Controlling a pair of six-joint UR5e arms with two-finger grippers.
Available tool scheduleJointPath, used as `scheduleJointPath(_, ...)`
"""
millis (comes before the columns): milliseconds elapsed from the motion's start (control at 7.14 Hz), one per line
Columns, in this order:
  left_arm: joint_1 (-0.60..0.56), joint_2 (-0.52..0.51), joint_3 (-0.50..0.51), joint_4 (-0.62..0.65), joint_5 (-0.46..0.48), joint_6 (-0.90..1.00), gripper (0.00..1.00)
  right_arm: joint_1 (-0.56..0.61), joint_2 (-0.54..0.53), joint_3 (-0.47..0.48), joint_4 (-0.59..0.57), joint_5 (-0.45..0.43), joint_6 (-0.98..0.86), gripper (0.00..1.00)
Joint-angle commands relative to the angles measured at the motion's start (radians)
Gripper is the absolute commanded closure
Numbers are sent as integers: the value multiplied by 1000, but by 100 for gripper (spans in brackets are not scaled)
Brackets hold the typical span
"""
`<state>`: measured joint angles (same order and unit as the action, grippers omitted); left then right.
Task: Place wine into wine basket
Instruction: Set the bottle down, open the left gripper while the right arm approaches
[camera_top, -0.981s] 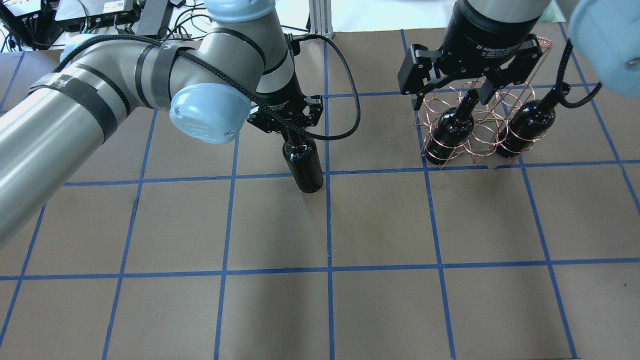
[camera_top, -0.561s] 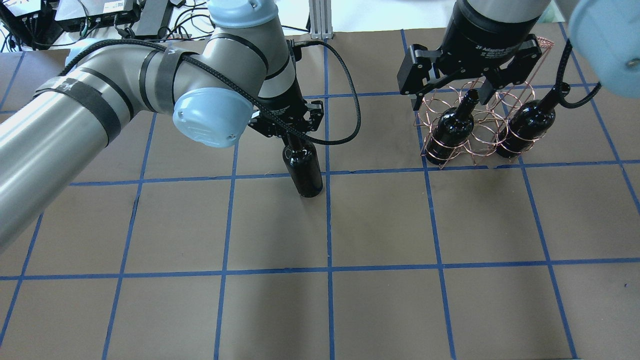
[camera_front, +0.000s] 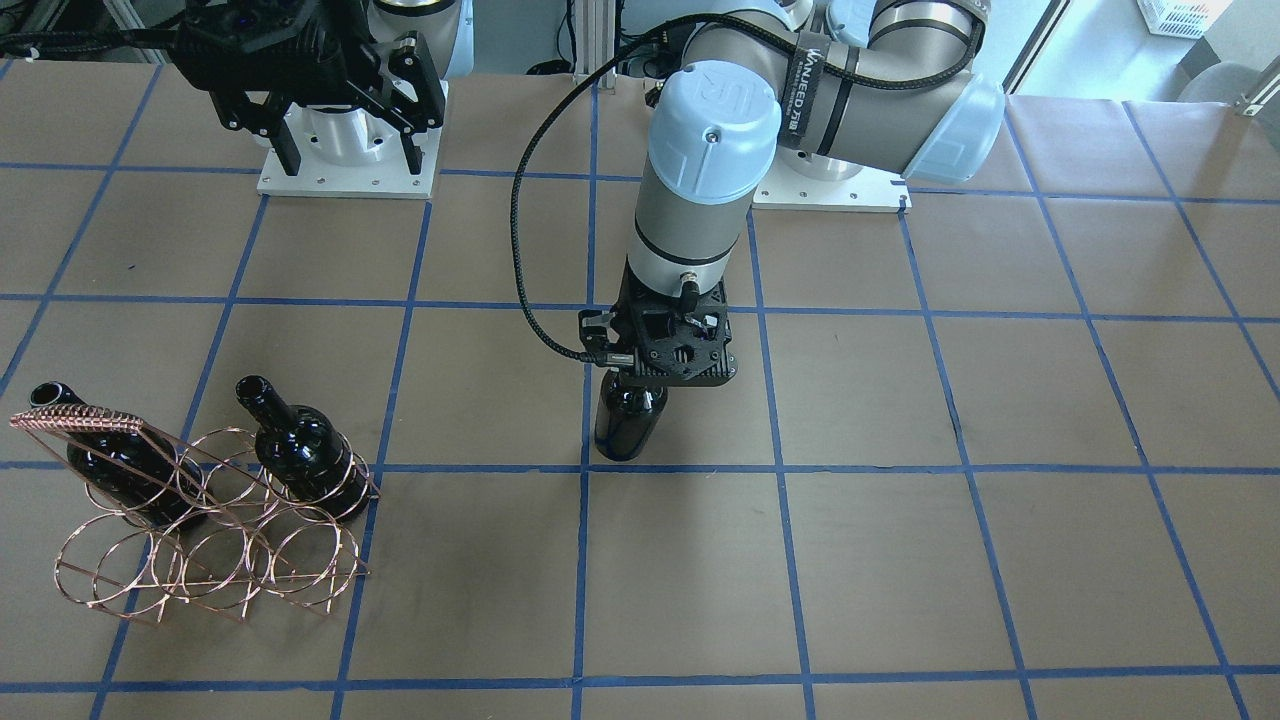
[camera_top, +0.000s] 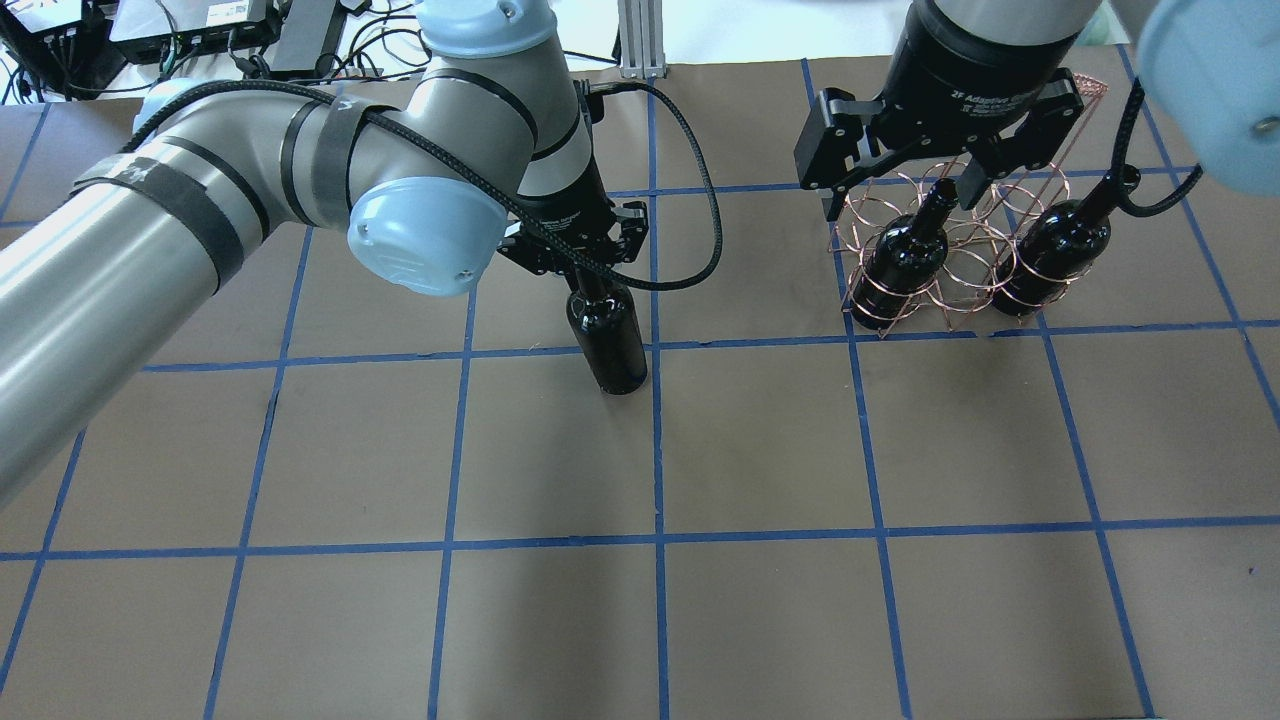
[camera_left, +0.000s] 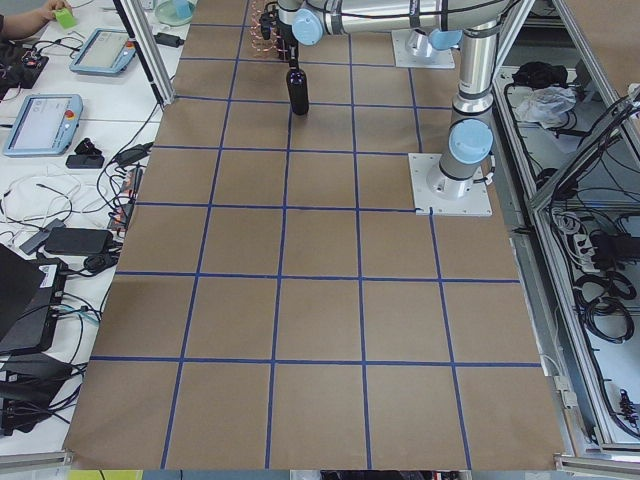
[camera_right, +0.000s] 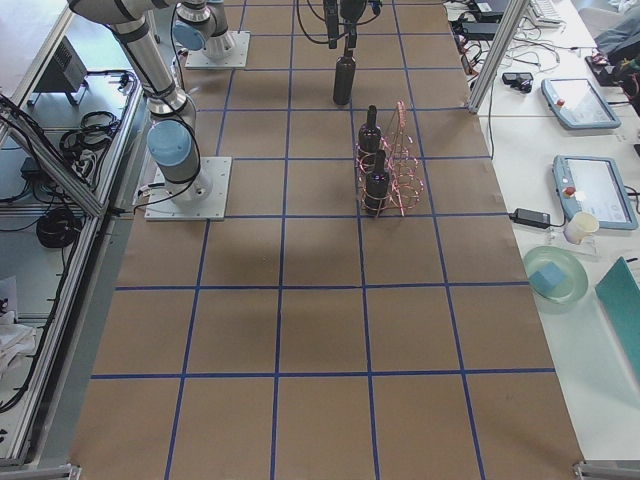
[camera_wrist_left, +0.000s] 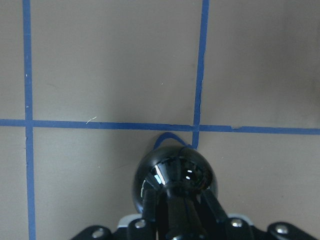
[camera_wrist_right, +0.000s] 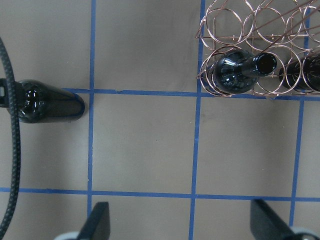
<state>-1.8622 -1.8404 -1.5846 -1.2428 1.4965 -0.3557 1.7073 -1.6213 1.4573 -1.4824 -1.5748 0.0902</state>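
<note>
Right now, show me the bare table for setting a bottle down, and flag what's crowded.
Bare: the table between the wine under the left gripper and the wine basket, plus the rows on the robot's side of both. Crowded: the basket's end, two bottles in its rings.

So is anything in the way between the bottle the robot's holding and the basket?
Nothing visible. The left gripper grips the wine, and only brown table shows between it and the wine basket. Two bottles already sit in its rings; other rings are empty.
</note>
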Motion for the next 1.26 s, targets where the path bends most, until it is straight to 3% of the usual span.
scheduleJointPath(0, 0, 1, 0, -1, 4, -6, 42, -2, 0, 0, -5, 12, -1, 0)
scheduleJointPath(140, 0, 7, 0, -3, -5, -8, 15, -6, -2, 0, -4, 9, 2, 0)
scheduleJointPath(280, 3, 27, 15, -23, 1, -6, 0, -5, 0, 0, -1, 7, 2, 0)
scheduleJointPath(561, 37, 76, 79, -176, -100, -25, 0, -5, 11, 0, 5, 19, 11, 0)
scheduleJointPath(841, 119, 121, 144, -187, -82, 29, 0, 2, 15, 47, 17, 18, 40, 0)
scheduleJointPath(981, 202, 136, 147, -210, -78, 188, 0, 2, 47, 49, 14, 24, 93, 0)
scheduleJointPath(1121, 275, 159, 150, -254, -64, 275, 0, 14, 129, 17, -71, 77, 136, 0)
